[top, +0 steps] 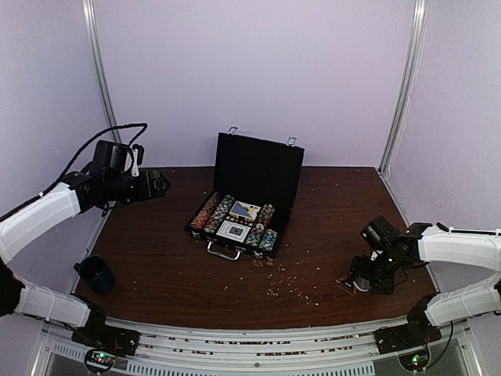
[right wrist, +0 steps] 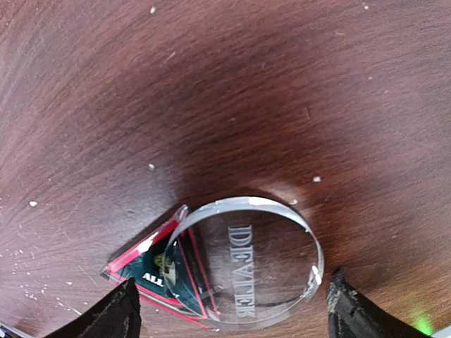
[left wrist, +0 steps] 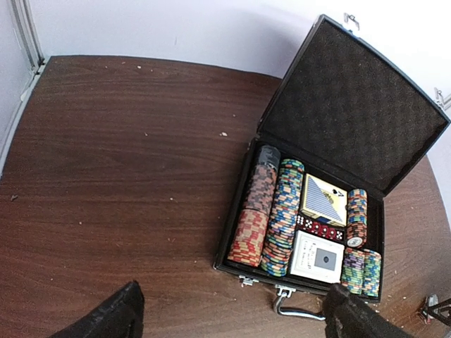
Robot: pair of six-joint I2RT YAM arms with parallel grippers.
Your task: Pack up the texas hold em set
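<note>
The black case (top: 258, 168) stands open mid-table, lid upright, silver handle (top: 224, 251) facing me. In the left wrist view the case (left wrist: 352, 105) holds multicoloured chip rows (left wrist: 282, 211), two card boxes (left wrist: 317, 257) and red dice (left wrist: 320, 229). My left gripper (top: 160, 186) is open and empty, raised left of the case. My right gripper (top: 358, 283) is open, low over the table at right. Between its fingers lie a clear round dealer button (right wrist: 246, 264) and a red-edged triangular all-in marker (right wrist: 158, 271), partly under the button.
A dark blue mug (top: 97, 274) stands at the near left edge. Small crumbs (top: 290, 282) are scattered over the brown table (top: 156, 266) in front of the case. White walls close the back and sides.
</note>
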